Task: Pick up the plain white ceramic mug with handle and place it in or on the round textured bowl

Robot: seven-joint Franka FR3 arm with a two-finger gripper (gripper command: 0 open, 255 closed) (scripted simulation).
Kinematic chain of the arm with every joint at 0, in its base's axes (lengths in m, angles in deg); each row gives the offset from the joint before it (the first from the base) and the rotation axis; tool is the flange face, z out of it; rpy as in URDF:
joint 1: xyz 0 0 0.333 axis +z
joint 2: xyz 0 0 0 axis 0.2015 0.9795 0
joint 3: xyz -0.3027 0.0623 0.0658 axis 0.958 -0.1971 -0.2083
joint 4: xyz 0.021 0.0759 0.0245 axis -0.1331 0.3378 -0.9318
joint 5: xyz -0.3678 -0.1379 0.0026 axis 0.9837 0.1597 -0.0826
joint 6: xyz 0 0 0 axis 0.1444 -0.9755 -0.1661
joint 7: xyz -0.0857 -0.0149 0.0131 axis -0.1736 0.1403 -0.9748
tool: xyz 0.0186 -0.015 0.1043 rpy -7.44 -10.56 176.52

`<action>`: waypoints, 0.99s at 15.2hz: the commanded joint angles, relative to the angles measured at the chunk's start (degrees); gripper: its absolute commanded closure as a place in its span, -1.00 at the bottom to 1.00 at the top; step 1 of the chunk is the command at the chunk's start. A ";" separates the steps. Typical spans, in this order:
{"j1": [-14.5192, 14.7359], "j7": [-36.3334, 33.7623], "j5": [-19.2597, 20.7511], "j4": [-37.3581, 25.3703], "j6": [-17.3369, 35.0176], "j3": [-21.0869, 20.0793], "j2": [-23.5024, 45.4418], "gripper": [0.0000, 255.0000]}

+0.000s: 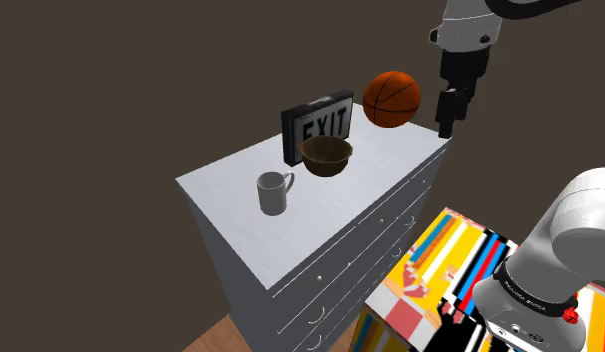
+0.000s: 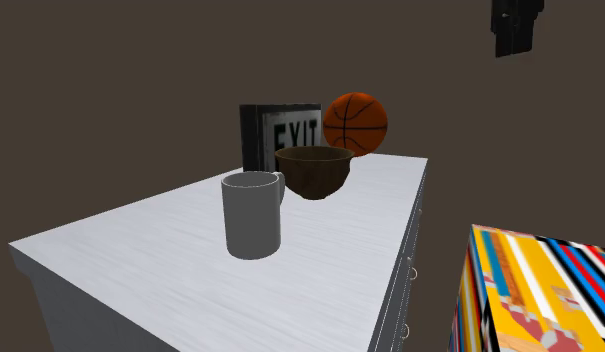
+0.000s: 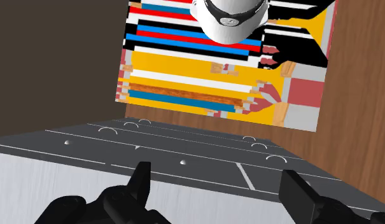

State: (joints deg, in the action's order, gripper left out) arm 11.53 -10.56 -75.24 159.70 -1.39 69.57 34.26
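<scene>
In the shoulder view, the white mug (image 1: 274, 193) is standing upright toward the near end of the top of the grey-white dresser (image 1: 230, 215), and its handle is facing the dresser's far end. About midway along, a brown textured bowl (image 1: 326, 155) is sitting on the top, apart from the mug. A black EXIT sign (image 1: 315, 125) is standing behind the bowl, and a basketball (image 1: 392, 98) is resting at the far corner. The black gripper (image 1: 447, 128) is hanging in the air over the dresser's far drawer-side corner and touching nothing. The multicoloured stand (image 1: 440, 270) is sitting on the floor in front of the drawers. In the second exterior view, the mug (image 2: 253, 215) is standing nearest the camera on the dresser (image 2: 120, 270) top. The bowl (image 2: 312, 170), the sign (image 2: 278, 132) and the basketball (image 2: 355, 123) are lining up behind it toward the far end, and the gripper (image 2: 515, 35) is hovering high above the dresser's drawer-side edge. In the wrist view, the gripper (image 3: 219, 184) is looking down past the dresser (image 3: 184, 153) top's edge and along its drawer fronts. The stand (image 3: 203, 70) and the wooden floor (image 3: 356, 95) are showing below. Its two fingers (image 3: 141, 181) are standing wide apart and are gripping nothing.
</scene>
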 commanded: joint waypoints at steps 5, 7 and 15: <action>1.31 -2.62 -2.21 -1.76 5.01 -2.73 6.94 -1.00; 1.89 -3.87 -3.06 -3.05 7.33 -4.05 10.61 -1.00; 3.79 -8.81 -4.62 -10.91 14.95 -9.07 26.22 -1.00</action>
State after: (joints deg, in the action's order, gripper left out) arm 15.20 -18.93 -79.89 150.06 12.68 60.98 58.32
